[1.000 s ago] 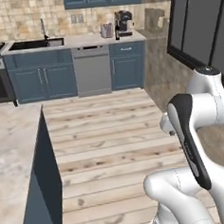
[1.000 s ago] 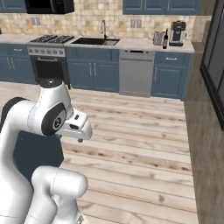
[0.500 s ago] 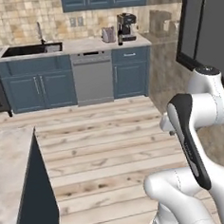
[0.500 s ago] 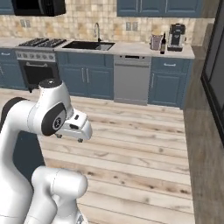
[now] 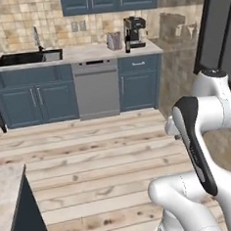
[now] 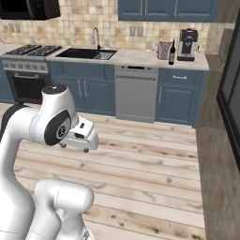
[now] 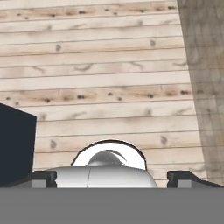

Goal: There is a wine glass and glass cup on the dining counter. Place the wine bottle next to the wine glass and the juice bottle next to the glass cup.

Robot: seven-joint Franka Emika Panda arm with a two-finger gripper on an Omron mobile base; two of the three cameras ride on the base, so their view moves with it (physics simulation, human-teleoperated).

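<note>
One wine bottle (image 6: 172,52) on wall counter (image 6: 140,58)

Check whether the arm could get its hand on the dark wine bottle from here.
Probably not. The wine bottle stands on the far wall counter beside the coffee machine, across open wood floor; the hand is open and points at the floor.

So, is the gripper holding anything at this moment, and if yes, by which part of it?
Nothing is held. In the hand view the gripper is open, and between its fingertips there is no object, just the robot's own white arm and base, with wooden floor beyond.
</note>
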